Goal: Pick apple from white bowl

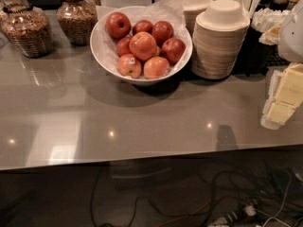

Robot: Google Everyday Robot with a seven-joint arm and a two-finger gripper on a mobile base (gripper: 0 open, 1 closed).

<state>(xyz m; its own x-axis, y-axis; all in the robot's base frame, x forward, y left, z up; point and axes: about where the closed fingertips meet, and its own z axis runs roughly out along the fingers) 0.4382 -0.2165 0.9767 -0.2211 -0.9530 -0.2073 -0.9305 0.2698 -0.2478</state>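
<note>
**Orange-red apple (142,45) up-left of end effector (283,98)**

The apple is piled topmost in the white bowl (142,81), upper centre of the frame. The end effector is seen at the right edge, well apart; its opening cannot be told.

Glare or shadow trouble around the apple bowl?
Camera view: small bright reflections dot the near half of the counter, clear of the white bowl; the bowl's shadow spreads toward the near-left; the apple carries a soft highlight, not blown out; the claw at the right edge looks pale, washed.
</note>
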